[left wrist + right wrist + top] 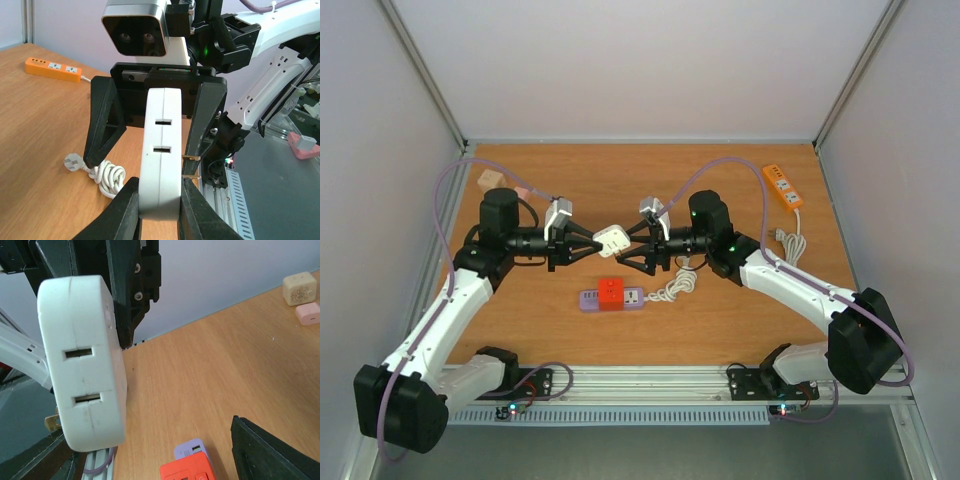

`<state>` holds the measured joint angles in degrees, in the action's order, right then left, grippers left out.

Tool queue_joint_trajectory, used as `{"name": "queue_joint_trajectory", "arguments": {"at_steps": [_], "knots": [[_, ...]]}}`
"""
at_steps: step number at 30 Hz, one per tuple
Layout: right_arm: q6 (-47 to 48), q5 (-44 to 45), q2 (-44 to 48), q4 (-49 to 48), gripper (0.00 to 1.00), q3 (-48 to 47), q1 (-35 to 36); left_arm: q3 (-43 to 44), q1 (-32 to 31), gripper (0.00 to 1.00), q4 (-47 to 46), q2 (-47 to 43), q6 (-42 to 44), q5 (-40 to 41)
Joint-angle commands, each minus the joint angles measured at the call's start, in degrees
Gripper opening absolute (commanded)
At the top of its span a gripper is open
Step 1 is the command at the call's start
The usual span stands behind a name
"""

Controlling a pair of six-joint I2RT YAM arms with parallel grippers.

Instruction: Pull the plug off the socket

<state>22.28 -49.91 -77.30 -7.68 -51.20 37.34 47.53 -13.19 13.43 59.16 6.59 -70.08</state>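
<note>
A flat white plug (160, 150) with two slots and bare brass prongs (192, 159) hangs above the table. My left gripper (159, 202) is shut on its near end, and it shows mid-table from above as the white plug (611, 239) in my left gripper (594, 246). My right gripper (626, 251) faces it, open, its fingers (102, 125) standing on either side of the plug's far end. In the right wrist view the plug (82, 360) sits close to the left finger, and the gripper (150, 442) holds nothing. A purple socket strip (632, 298) lies below on the table with a red block (610, 293) plugged into it.
A coiled white cable (678, 285) lies right of the purple strip. An orange power strip (782, 186) sits at the back right. Two small blocks, cream (300, 288) and pink (308, 313), rest at the back left corner. White walls enclose the wooden table (720, 320).
</note>
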Motion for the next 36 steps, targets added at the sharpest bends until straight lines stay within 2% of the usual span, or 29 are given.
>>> {"name": "queue_joint_trajectory", "arguments": {"at_steps": [1, 19, 30, 36], "knots": [[-1.6, 1.0, 1.1, -2.3, 0.78, -0.9, 0.5, -1.1, 0.3, 0.01, -2.9, -0.8, 0.1, 0.0], [-2.4, 10.3, 0.5, -4.3, 0.77, -1.0, 0.5, -2.5, 0.2, 0.01, -2.9, -1.0, 0.8, -1.4], [-2.5, 11.7, 0.0, -4.4, 0.77, -1.4, 0.5, -2.6, -0.4, 0.01, -0.4, -0.6, 3.1, -2.8], [-2.4, 11.8, -0.1, -4.3, 0.77, -1.7, 0.5, -2.0, -1.5, 0.01, 4.5, -0.1, 7.3, -3.1]]}}
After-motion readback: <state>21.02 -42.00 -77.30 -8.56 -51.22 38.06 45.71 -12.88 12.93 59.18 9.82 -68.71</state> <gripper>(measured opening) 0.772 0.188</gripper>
